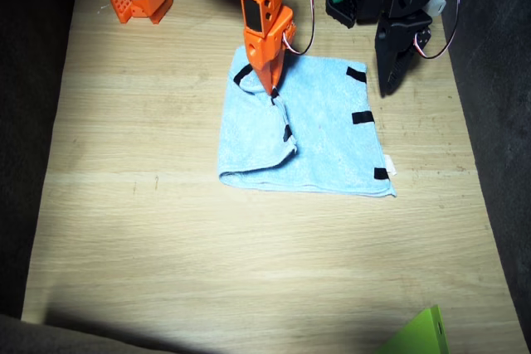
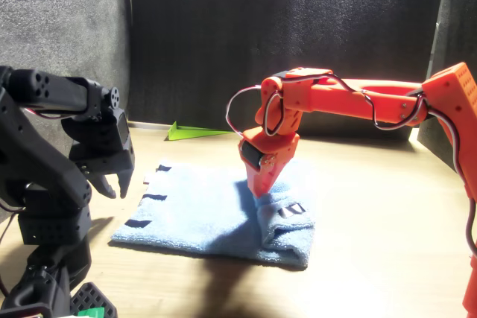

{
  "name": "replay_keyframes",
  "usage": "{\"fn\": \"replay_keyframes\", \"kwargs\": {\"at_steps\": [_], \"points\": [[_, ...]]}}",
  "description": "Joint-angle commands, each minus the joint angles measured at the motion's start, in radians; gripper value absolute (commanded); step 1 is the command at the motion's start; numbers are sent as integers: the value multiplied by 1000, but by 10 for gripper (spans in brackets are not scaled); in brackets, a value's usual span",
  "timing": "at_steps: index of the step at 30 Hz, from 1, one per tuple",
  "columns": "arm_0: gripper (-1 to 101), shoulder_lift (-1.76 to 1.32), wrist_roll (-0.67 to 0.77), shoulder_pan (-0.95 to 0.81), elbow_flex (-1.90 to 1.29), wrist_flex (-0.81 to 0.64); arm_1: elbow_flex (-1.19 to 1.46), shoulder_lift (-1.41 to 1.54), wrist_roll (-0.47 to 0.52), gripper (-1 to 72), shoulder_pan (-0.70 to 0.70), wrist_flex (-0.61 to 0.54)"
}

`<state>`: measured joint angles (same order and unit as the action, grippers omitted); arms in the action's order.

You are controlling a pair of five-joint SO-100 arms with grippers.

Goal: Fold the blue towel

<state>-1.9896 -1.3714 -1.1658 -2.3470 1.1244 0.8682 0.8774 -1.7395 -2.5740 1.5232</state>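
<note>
**Partway: one flap of the towel turned over, fold not yet complete**

Here the light turquoise-blue rectangular terry towel lies on the pale wooden desk, in the upper centre of the fixed view. Its left portion is already lapped over the middle, forming a rumpled flap with a black tape strip at its edge; three more strips mark the flat right edge. The orange right arm's gripper presses its tip down onto the flap near the towel's top edge; its fingers appear drawn together, though whether cloth is pinched between them cannot be told. The black left arm's gripper hangs clear of the towel at the left of the front view, fingers apart. Judged remaining: releasing, squaring and flattening the flap.
</note>
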Motion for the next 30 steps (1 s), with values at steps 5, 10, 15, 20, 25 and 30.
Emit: {"fn": "replay_keyframes", "kwargs": {"at_steps": [5, 10, 15, 20, 25, 30], "points": [[134, -23, -6, -15, 9, 8, -34, 72, 133, 325, -80, 0], [188, -46, -6, -15, -6, 6, -146, 75, 201, 327, -60, 77], [212, -51, -6, -14, -11, 5, -413, -12, 265, 316, 6, 209], [222, -49, -3, -15, -9, 5, -997, -206, 322, 263, 63, 419], [258, -51, -2, -14, -8, 5, -988, -78, 284, 266, 137, 420], [310, -95, 9, 11, -3, 14, -854, 69, 97, 280, 322, 420]]}}
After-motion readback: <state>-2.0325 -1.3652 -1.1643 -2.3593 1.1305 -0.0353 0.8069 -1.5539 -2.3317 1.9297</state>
